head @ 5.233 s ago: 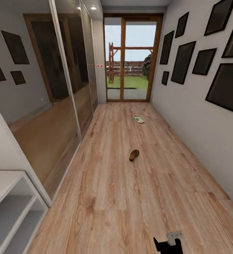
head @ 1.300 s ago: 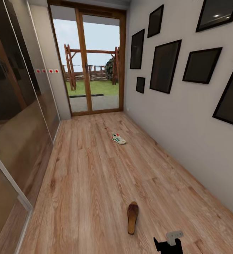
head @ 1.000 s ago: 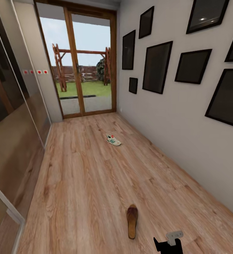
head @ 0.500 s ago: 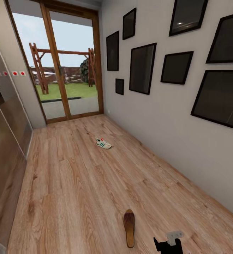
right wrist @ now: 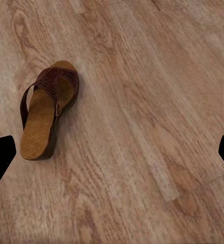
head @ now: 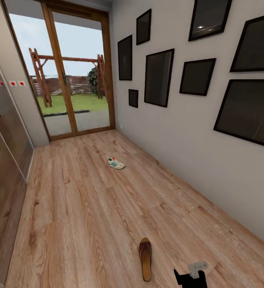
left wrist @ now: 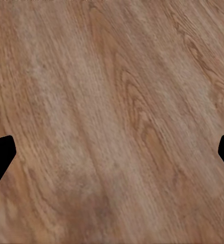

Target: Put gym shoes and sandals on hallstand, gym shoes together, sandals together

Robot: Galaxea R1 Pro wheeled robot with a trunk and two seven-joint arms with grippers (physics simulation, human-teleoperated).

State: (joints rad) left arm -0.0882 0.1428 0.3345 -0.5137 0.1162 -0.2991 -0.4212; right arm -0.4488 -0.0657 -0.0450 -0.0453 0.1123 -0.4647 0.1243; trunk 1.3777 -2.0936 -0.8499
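Observation:
One dark brown sandal point(head: 145, 258) lies on the wood-plank corridor floor point(head: 80, 224), close in front of me, toe pointing away. In the right wrist view the same sandal point(right wrist: 46, 114) lies flat on the planks, off to one side of my right gripper point(right wrist: 112, 152), which is open and holds nothing. One cream gym shoe point(head: 115, 163) with green stripes rests farther down the corridor, a little right of the middle. My left gripper point(left wrist: 112, 155) hangs open over bare floor point(left wrist: 117, 101). The hallstand is out of view.
A glass door point(head: 76, 80) with a wooden frame closes the far end. Mirrored wardrobe doors point(head: 4, 160) line the left side. The right wall point(head: 196, 152) carries several black picture frames. A black and grey part of my right arm point(head: 191, 275) juts in at the bottom edge.
The camera has travelled down the corridor and turned right, so the sandal now shows close and the hallstand has left the picture. Shoe and sandal lie where they were.

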